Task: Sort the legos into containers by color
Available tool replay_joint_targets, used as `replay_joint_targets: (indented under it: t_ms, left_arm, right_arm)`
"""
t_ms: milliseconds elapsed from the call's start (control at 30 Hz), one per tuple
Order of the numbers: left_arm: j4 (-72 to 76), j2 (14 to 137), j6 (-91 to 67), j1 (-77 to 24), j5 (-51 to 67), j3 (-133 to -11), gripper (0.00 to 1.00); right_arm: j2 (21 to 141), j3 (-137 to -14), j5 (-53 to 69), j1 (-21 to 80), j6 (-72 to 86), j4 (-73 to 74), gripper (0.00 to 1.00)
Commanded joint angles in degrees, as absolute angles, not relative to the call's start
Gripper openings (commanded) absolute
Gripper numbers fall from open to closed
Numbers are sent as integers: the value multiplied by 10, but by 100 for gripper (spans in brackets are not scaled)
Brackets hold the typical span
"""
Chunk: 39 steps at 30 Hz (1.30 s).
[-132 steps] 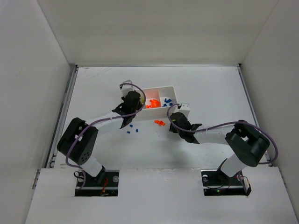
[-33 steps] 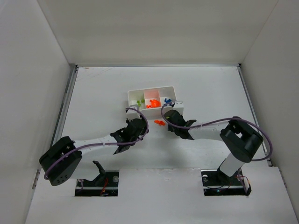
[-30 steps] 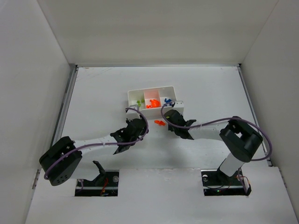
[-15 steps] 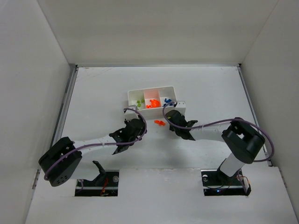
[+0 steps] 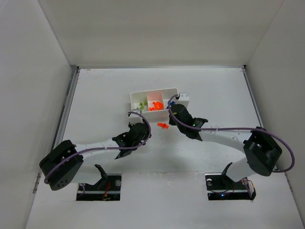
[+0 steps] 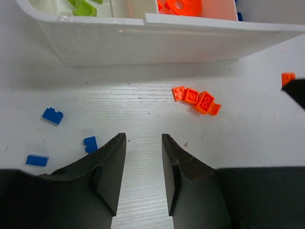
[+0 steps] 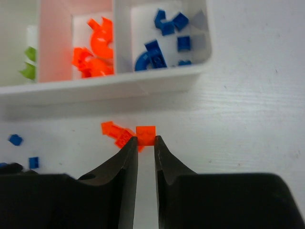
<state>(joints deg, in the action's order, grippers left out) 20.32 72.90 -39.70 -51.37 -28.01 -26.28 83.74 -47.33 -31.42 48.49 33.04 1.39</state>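
Observation:
My right gripper (image 7: 145, 139) is shut on a small orange lego (image 7: 146, 135), held just short of the near wall of the white tray of containers (image 7: 157, 82). Green legos (image 7: 29, 68) lie in the tray's left compartment, orange ones (image 7: 93, 55) in the middle and blue ones (image 7: 162, 43) in the right. A few more orange legos (image 6: 196, 99) lie on the table before the tray. My left gripper (image 6: 143, 137) stands open and empty over the table, with three blue legos (image 6: 52, 115) to its left. From above, the left gripper (image 5: 141, 130) is south-west of the tray (image 5: 135, 96) and the right gripper (image 5: 171, 116) is at its near right corner.
White walls enclose the table on three sides. Both arms reach in from the near edge and their purple cables (image 5: 267, 136) loop above them. The loose orange legos (image 5: 163, 126) lie between the two grippers.
My right gripper has shut on an orange lego and moved up toward the tray's right end. The left arm, earlier at the tray, has come back toward the near side and now holds still.

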Motion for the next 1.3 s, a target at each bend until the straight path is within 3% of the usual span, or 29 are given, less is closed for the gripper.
replay_joint_targets:
  t_ms: [0,233,500,667,867,1267]
  left_arm:
    - [215,725,-403,-526,-294,-278,33]
    - [221,742,-414,-551,-302,-281,32]
    - [240,774,-403,-569,-300,-309,32]
    - [245,810,-388,-577,-287,-347,32]
    - [237,888,-351,-581,-265,-417,32]
    - [166,951,-327,-593,-291,-476,23]
  right_arm:
    - [858,-558,-294,493,293,-4,18]
    - [982,-675,-251,483,279,-24,19]
    - [1006,-722,-251,476,277,-28,42]
    - [949,-666,-270,471,279,-34,41]
    - [864,-554,-294,467,296,-50,24]
    - [766,-402,-278,431,329,-77,36]
